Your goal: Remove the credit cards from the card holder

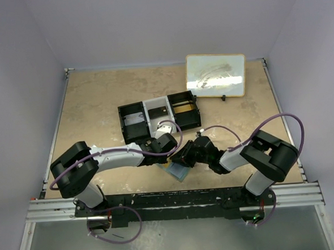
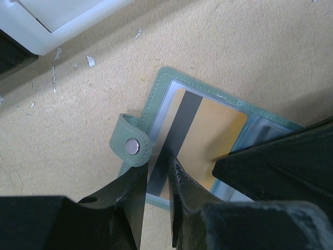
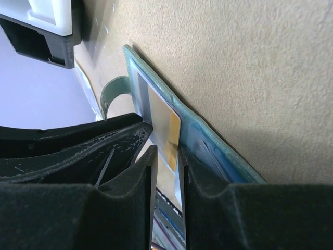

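Observation:
The card holder (image 1: 175,171) lies open on the table just ahead of the arm bases, green-edged with a light blue inside (image 2: 161,112). Its snap tab (image 2: 132,146) curls up at the left. An orange-tan credit card (image 2: 213,135) with a dark stripe sits in its clear pocket. My left gripper (image 2: 158,167) hovers over the holder's near edge, jaws a narrow gap apart, the card's stripe showing between them. My right gripper (image 3: 167,151) is also narrowly open, straddling the card's edge (image 3: 169,127). One of its fingers (image 2: 270,166) rests on the holder's right half.
A black-and-white three-compartment tray (image 1: 158,117) stands just behind the grippers, its white corner close by (image 2: 67,21). A wood-framed white board (image 1: 216,75) leans at the back right. Both arms crowd together over the holder.

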Tool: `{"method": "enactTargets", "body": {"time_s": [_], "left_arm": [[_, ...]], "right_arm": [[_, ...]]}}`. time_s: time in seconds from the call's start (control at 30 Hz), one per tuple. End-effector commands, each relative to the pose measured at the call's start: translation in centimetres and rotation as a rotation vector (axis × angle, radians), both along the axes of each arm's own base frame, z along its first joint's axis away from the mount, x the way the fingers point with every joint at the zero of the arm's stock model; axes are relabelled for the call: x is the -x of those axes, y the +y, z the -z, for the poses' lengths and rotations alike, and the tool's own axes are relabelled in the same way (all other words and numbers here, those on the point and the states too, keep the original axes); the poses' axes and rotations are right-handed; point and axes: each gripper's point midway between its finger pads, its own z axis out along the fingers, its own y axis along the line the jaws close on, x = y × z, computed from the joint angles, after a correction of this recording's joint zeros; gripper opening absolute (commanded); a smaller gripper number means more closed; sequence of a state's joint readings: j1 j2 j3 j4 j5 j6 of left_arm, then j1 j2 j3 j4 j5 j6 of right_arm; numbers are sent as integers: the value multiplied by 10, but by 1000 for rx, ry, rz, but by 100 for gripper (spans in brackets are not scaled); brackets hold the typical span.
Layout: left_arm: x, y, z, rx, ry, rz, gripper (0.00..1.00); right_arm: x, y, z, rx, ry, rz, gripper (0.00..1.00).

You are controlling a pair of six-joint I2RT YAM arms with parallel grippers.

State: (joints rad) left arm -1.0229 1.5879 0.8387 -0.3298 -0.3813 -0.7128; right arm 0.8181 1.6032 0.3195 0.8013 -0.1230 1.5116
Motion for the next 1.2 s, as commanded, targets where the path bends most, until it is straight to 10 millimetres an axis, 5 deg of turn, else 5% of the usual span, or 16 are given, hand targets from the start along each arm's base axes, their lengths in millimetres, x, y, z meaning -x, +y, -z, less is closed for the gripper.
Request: {"method": "enactTargets", "body": {"time_s": [0.0, 0.17, 0.5, 0.93, 1.17], "left_arm": [[-1, 7, 2, -22, -9, -9, 20], [-11, 1, -15, -5, -42, -5, 29], [-25, -9, -23, -9, -66, 3, 29], [-12, 12, 17, -95, -4, -8, 21], [-11, 18, 17, -100, -12, -26, 19]], "right_arm": [[1, -24, 32, 170, 58, 57, 28], [-1, -35, 35, 244, 80, 92, 29], [0, -37, 35, 272, 89, 86, 29], [3, -40, 33, 295, 88, 89, 28], [9, -44, 39, 334, 123, 99, 28]]}}
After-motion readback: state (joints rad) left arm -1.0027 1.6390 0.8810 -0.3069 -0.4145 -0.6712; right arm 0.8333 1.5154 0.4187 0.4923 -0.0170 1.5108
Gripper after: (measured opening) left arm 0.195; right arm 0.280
